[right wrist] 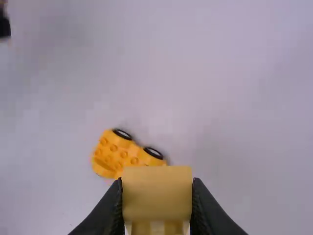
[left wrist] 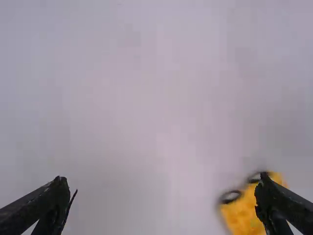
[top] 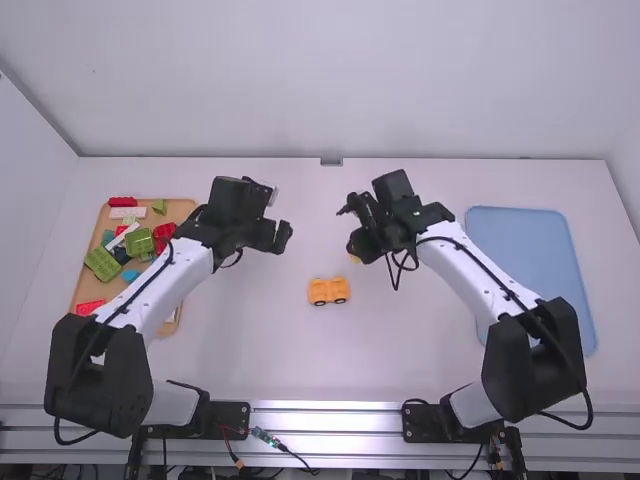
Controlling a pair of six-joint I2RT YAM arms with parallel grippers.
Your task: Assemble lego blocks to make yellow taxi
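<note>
My left pincer (top: 273,236) is above the tabletop (top: 240,345), left of the middle, with its fingers spread wide and nothing between them. My right pincer (top: 357,246) is just right of the middle, and I have it closed on a yellow block (right wrist: 156,193), one finger against each side.

The taxi's base (top: 328,291), a yellow-orange piece with black wheels, sits on the tabletop near the middle. It is nearer than both of my pincers, to the right of the left one and a little to the left of the right one. From my right wrist I can see round studs on its top and two wheels along one side. The yellow block I grip is apart from it.

On the left side, partly behind my left arm, lies a tan tray (top: 185,208) with loose bricks in it. I make out two bigger green bricks, a pale pink brick (top: 128,212) toward the far end, a long white piece, a blue piece (top: 130,276) and several red bricks, one of them at the near end.

On the right side lies a blue tray (top: 530,240), and my right arm passes over its left part.
</note>
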